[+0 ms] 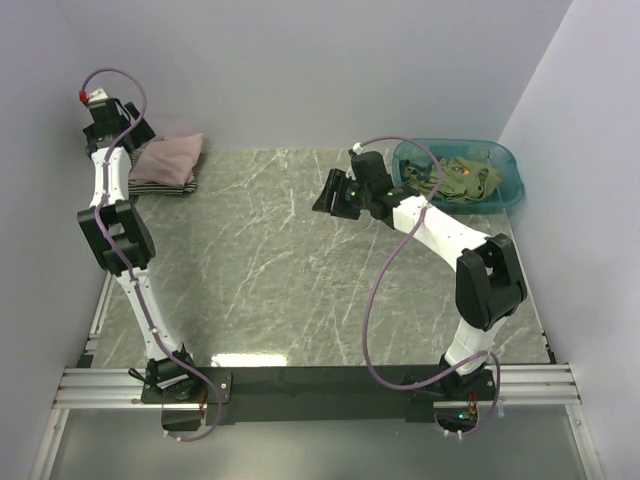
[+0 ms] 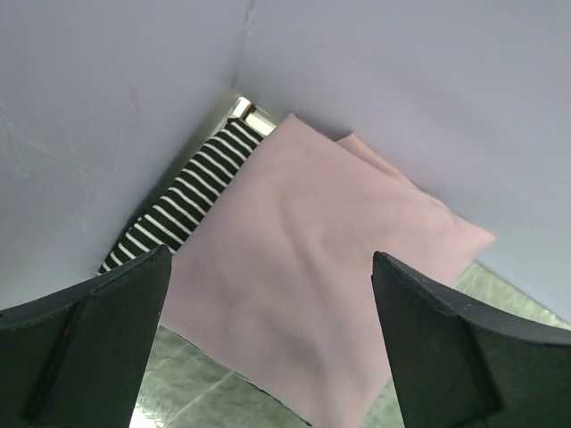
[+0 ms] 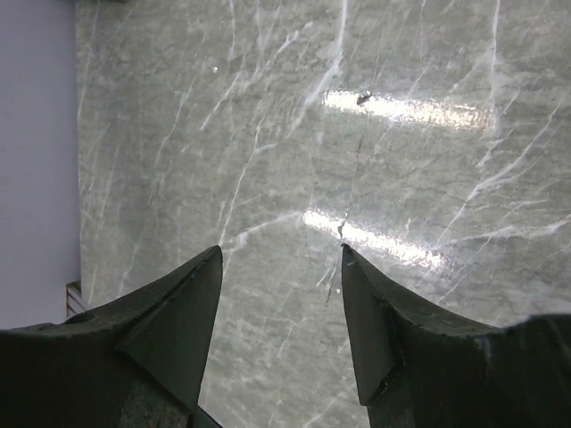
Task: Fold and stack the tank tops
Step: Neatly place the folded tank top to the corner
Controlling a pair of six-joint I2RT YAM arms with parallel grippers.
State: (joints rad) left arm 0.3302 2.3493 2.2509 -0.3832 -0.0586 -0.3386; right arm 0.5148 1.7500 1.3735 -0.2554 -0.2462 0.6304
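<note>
Left gripper (image 2: 272, 259): at the far left corner of the table (image 1: 300, 270), over the folded stack. Fingers (image 2: 107, 330) are spread wide, one at each side of the wrist view, with nothing gripped between them. The folded cloth lies below the gap. The tips look clear of it, but contact cannot be judged from this angle.

Pink tank top (image 2: 312, 276): folded into a rough rectangle, smooth, lying flat on the striped tank top (image 2: 196, 192). The striped one shows only as a band along the pink one's edge on the side-wall side, running into the corner where the two walls meet. One pink corner juts out toward the back wall. In the top view the stack sits close against the back wall, and a dark striped edge shows under the pink along its near side.

Right gripper (image 3: 281, 252): hangs above the table, right of centre, pointing left. Its fingers (image 3: 169, 330) are parted at a moderate gap and hold nothing. Only marbled surface with lamp glare shows between them.

Olive green tank tops (image 1: 462, 180): a crumpled, unfolded heap inside the teal basin (image 1: 510, 165) at the far right corner, well apart from the stack. How many pieces are in the heap cannot be told. The right arm passes just in front of the basin.
</note>
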